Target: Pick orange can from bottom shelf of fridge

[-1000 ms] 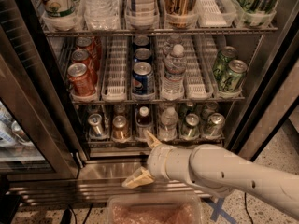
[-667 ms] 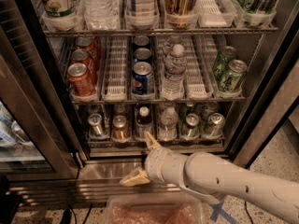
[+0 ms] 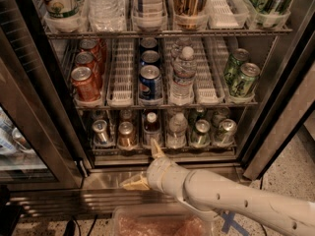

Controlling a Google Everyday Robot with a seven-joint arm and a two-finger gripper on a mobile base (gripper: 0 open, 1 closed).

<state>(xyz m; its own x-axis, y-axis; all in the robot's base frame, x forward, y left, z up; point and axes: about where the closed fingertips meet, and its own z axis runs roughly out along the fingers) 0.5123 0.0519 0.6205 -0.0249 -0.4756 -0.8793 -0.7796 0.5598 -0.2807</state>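
Note:
The orange can point(image 3: 127, 134) stands at the front of the bottom shelf point(image 3: 162, 150) of the fridge point(image 3: 273, 113), second lane from the left, right of a silver-grey can point(image 3: 101, 131). My gripper point(image 3: 145, 166) is in front of the fridge's steel base, below and a little right of the orange can, not touching it. It is open and empty: one cream fingertip point(image 3: 156, 148) points up at the shelf's front edge, the other point(image 3: 133, 183) points down-left.
On the bottom shelf, right of the orange can, stand a brown bottle point(image 3: 151, 125), a water bottle point(image 3: 177, 130) and green cans point(image 3: 201, 132). The rack above holds red cans point(image 3: 84, 82), blue cans point(image 3: 149, 82) and green cans point(image 3: 242, 77). A clear bin point(image 3: 157, 225) sits below my arm.
The gripper and arm have shifted slightly to the left and a little lower. The cans have not moved.

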